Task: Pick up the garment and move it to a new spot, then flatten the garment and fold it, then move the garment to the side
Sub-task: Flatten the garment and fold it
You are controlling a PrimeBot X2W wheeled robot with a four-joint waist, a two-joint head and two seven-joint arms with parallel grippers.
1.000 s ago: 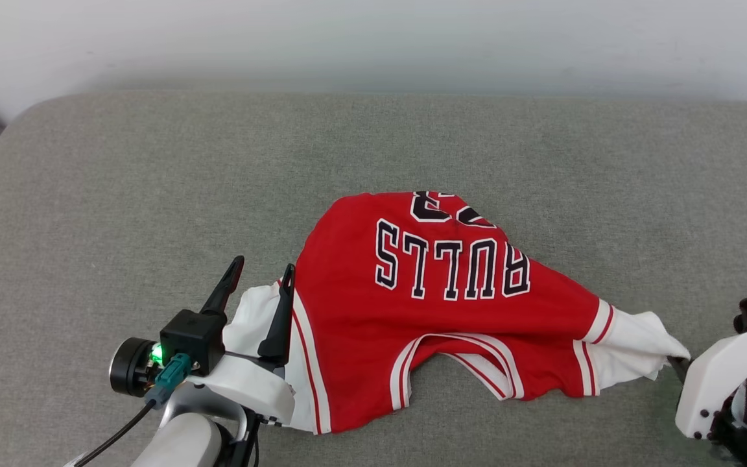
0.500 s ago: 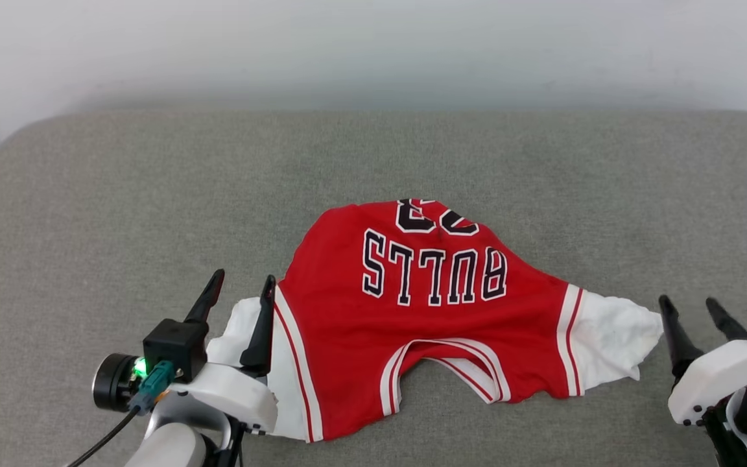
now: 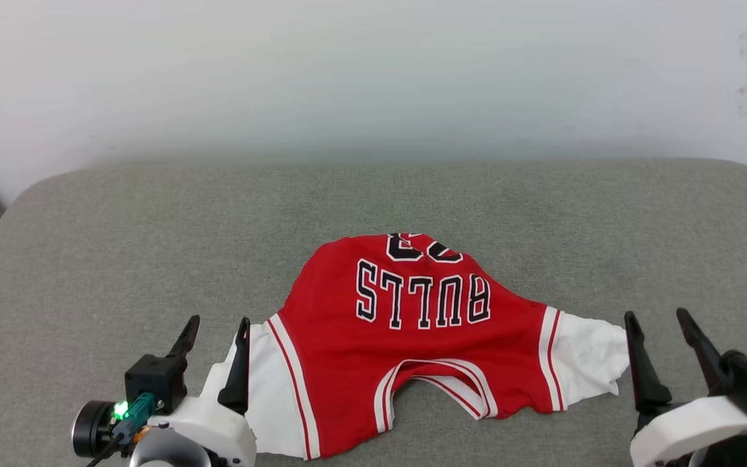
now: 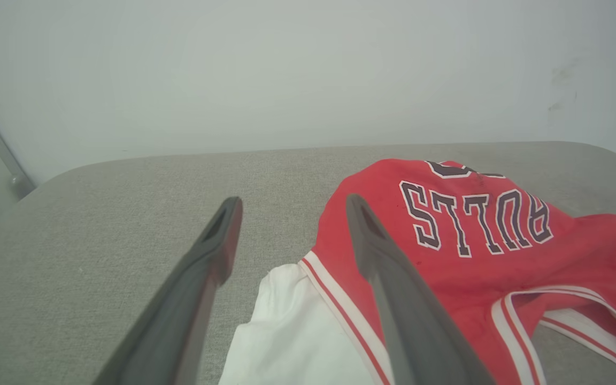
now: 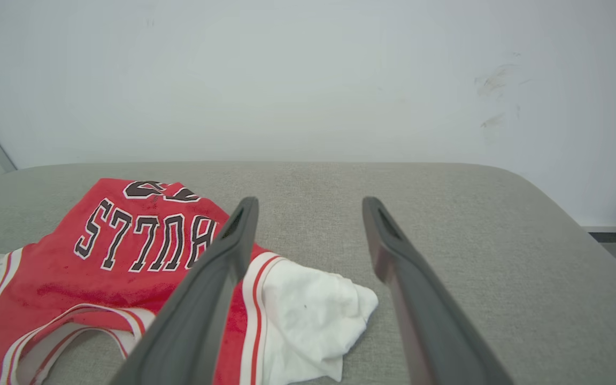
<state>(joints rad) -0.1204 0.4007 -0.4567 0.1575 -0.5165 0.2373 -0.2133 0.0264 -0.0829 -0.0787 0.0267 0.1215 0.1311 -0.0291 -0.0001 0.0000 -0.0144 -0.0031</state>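
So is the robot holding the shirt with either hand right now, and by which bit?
Nothing is held. The left gripper and the right gripper are both open, and the shirt lies on the grey cushion.

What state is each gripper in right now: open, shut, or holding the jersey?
Left gripper: open, holding nothing, at the white left edge of the garment.
Right gripper: open, holding nothing, just off the garment's white right end.

Head view high, looking down, wrist views low, facing wall (image 4: 286, 69), all sharing the garment (image 3: 425, 347)
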